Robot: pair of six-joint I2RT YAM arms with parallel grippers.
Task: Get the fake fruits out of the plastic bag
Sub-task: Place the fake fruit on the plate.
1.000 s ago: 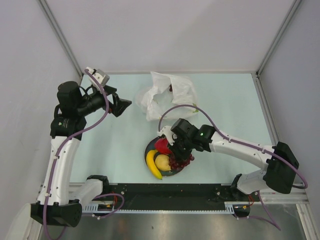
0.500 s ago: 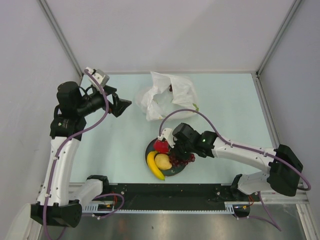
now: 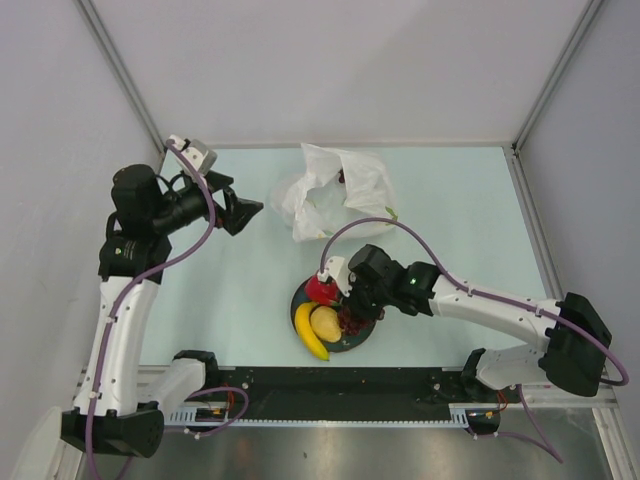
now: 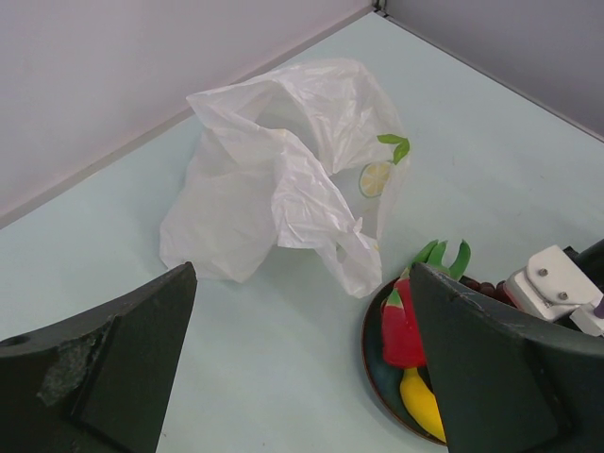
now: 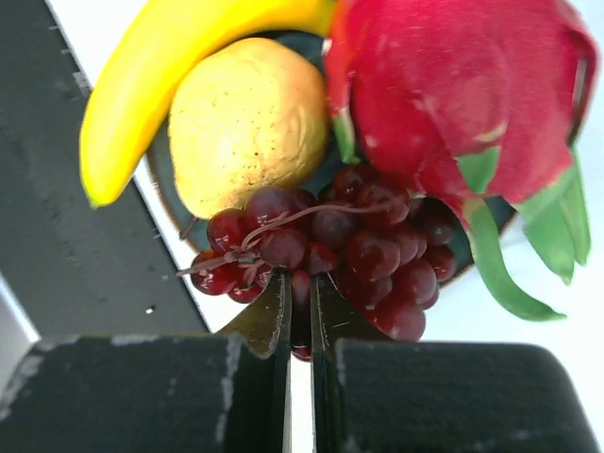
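The right end effector (image 3: 352,308) stays low over the plate (image 3: 350,347) in the top view, with the grape bunch (image 3: 350,322) beside the banana (image 3: 308,332), yellow fruit (image 3: 325,322) and dragon fruit (image 3: 321,290). The plastic bag (image 3: 330,195) lies apart on the counter (image 3: 450,200). The left wrist view shows the left end effector (image 4: 302,274) spread wide and the bag slack, some fruit showing. Only the right wrist view reveals jaws pressed nearly together, pinching the grape bunch, so release likely remains.
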